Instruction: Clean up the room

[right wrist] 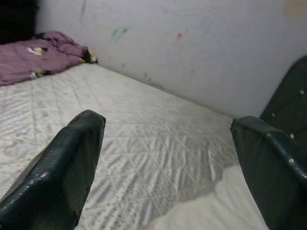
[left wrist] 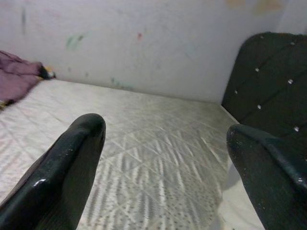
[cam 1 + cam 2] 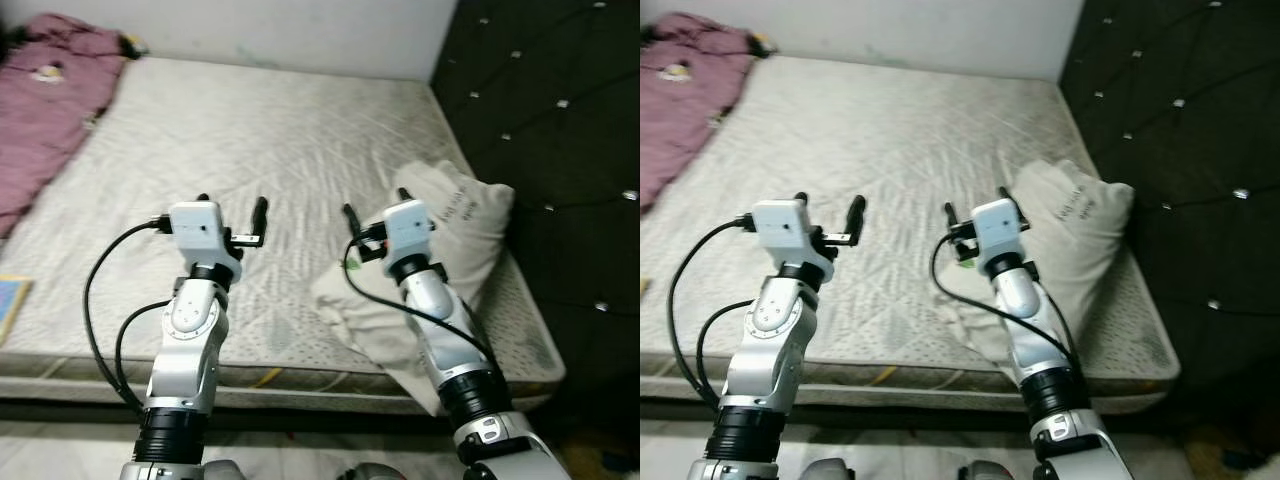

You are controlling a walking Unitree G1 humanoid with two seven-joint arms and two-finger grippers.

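Both arms raised, forearms roughly level over the mattress (image 3: 270, 140) near edge. Left gripper (image 3: 232, 207) and right gripper (image 3: 374, 210) fingers spread, empty. Pillow (image 3: 455, 235) on mattress beside headboard (image 3: 560, 120), behind right gripper.

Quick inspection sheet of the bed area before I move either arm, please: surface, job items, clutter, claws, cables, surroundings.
Surface: bare quilted mattress, mostly uncovered.
Job's things: cream pillow lying rumpled at the headboard end, near the front edge; purple quilt bunched at the far left corner.
Clutter: a blue-edged flat item at the left edge, too cut off to identify.
Claws: left claw and right claw both open, held over the mattress, holding nothing; the right one is just beside the pillow.
Cables: black cables looped along both arms, hanging free.
Surroundings: dark tufted headboard on the right, marked white wall behind.
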